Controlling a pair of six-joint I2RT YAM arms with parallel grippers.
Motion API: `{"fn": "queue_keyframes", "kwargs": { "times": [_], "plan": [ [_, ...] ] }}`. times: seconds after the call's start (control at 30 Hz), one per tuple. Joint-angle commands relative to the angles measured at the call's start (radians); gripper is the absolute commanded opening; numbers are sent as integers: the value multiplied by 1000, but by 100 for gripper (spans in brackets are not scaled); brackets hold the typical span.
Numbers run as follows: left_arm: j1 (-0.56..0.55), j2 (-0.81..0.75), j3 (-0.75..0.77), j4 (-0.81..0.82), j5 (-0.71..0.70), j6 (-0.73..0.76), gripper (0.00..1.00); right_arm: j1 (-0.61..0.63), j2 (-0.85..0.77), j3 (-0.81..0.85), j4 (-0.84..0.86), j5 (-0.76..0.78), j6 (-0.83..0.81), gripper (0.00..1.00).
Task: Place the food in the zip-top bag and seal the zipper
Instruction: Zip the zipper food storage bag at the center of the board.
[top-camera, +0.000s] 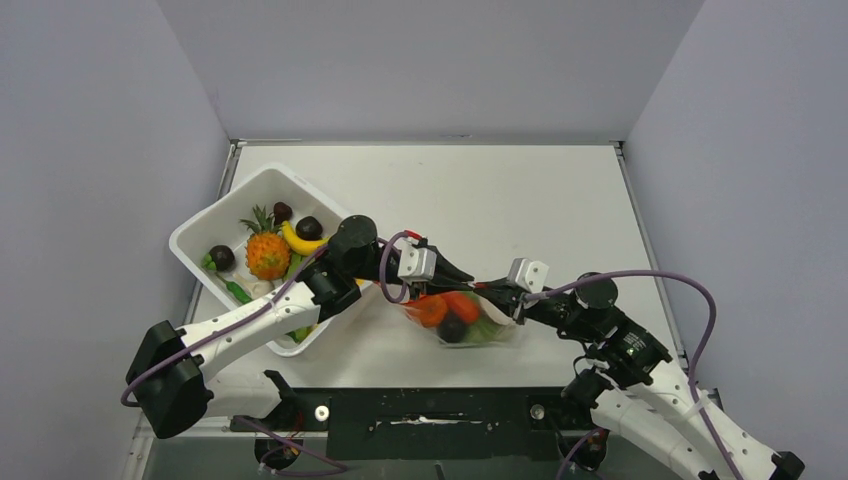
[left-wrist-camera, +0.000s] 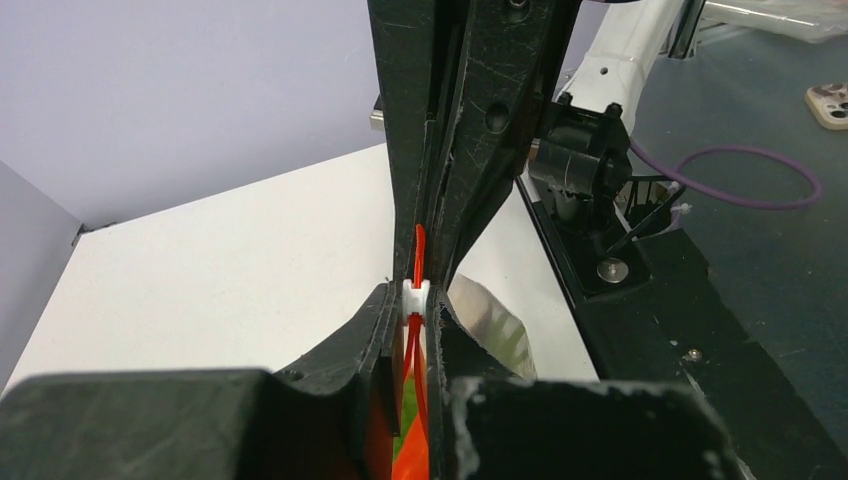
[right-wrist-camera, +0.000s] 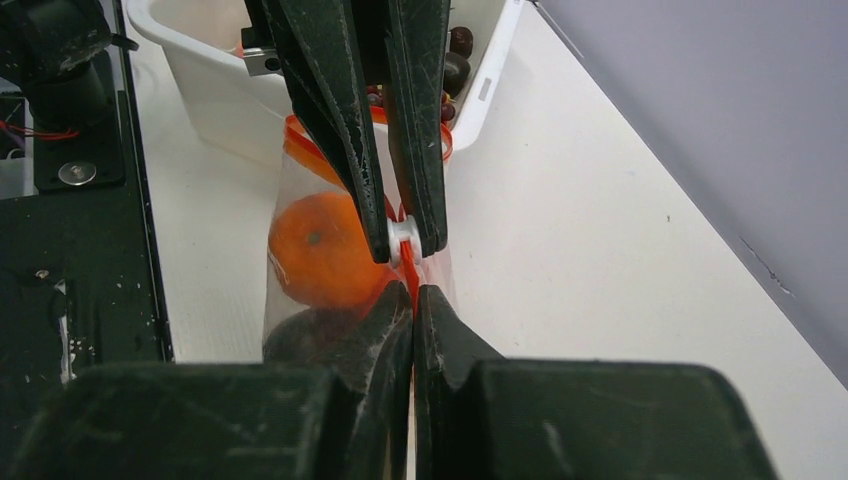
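Observation:
The clear zip-top bag (top-camera: 470, 325) hangs over the table's near middle, holding an orange (right-wrist-camera: 315, 250), a dark plum (top-camera: 452, 328) and green lettuce (top-camera: 487, 328). My left gripper (left-wrist-camera: 415, 300) is shut on the white slider (right-wrist-camera: 403, 232) of the red zipper (left-wrist-camera: 419, 245). My right gripper (right-wrist-camera: 412, 292) is shut on the red zipper strip just beside the slider. The two grippers meet tip to tip over the bag's mouth, the left (top-camera: 476, 284) facing the right (top-camera: 497, 297). Behind the slider the two red tracks stand slightly apart.
A white square tub (top-camera: 200, 230) stands at the left under my left arm, with a pineapple (top-camera: 268, 252), a banana (top-camera: 300, 240) and dark plums (top-camera: 309, 227) in it. It also shows behind the bag in the right wrist view (right-wrist-camera: 220, 95). The black base plate (top-camera: 430, 410) runs along the near edge.

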Motion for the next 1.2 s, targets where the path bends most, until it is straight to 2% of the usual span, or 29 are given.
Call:
{"fn": "queue_keyframes", "kwargs": {
  "times": [0.0,0.5,0.53,0.67,0.77,1.07,1.17],
  "plan": [
    [17,-24,36,-49,-22,26,0,-4,-40,11,96,47,-19,0],
    [29,-58,-16,-65,-58,20,0,-6,-104,18,35,203,-44,0],
    [28,-55,-14,-63,-56,20,0,-6,-101,19,28,199,-44,1],
    [28,-43,1,-54,-49,14,0,-6,-71,38,13,129,-26,22],
    [28,-33,4,-45,-42,13,0,-6,-47,53,20,94,-16,28],
    [29,-30,-2,-22,-36,-4,0,-6,2,33,64,44,9,29],
    [28,-30,-2,-21,-35,-6,0,-6,2,30,77,40,14,22]
  ]
}}
